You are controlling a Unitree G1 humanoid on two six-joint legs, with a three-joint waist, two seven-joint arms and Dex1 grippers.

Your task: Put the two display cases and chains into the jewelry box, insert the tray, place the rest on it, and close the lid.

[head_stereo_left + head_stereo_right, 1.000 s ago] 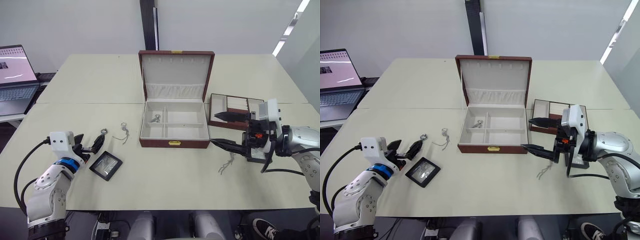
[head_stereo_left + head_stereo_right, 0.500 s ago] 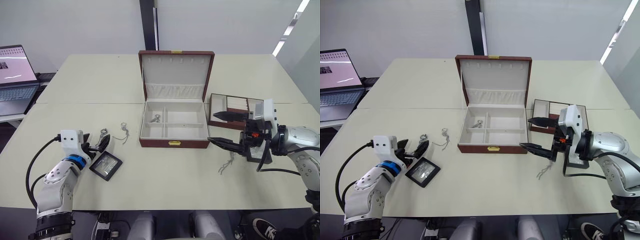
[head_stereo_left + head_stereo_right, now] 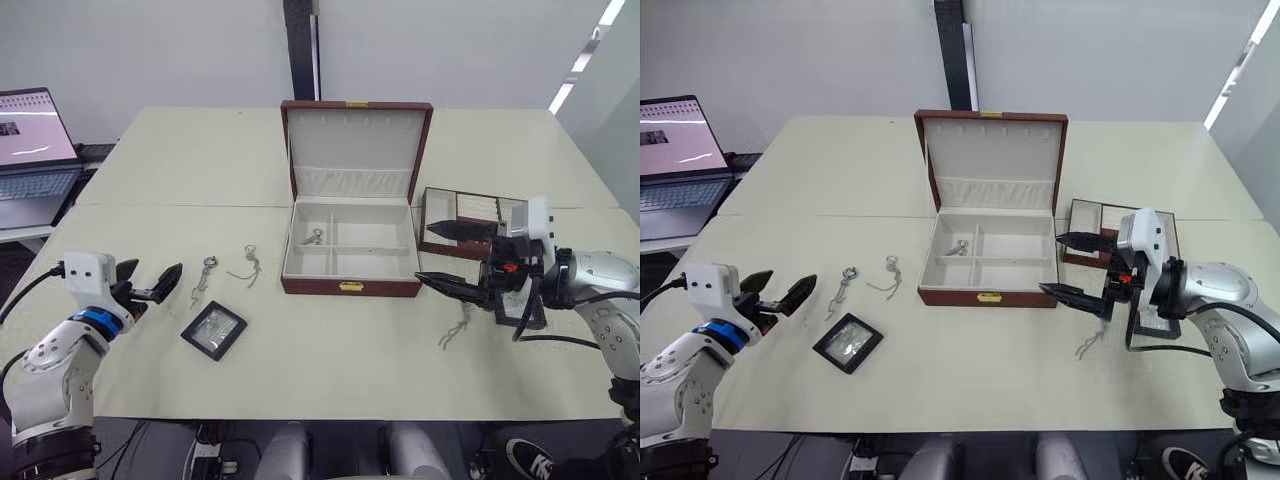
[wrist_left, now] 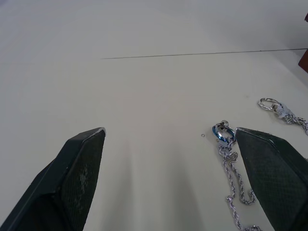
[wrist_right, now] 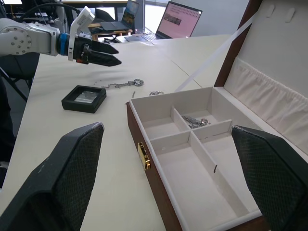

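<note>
Centre of frame: open jewelry box, lid upright, one silvery chain in a rear cream compartment, other compartments bare. To its right, tray flat on the table, partly hidden behind the right gripper, fingers spread wide, grasping nothing. Lower left: one display case lying flat, two chains just above it, another chain lower right. At far left, left gripper parted, empty. Laptop at upper left edge.
</note>
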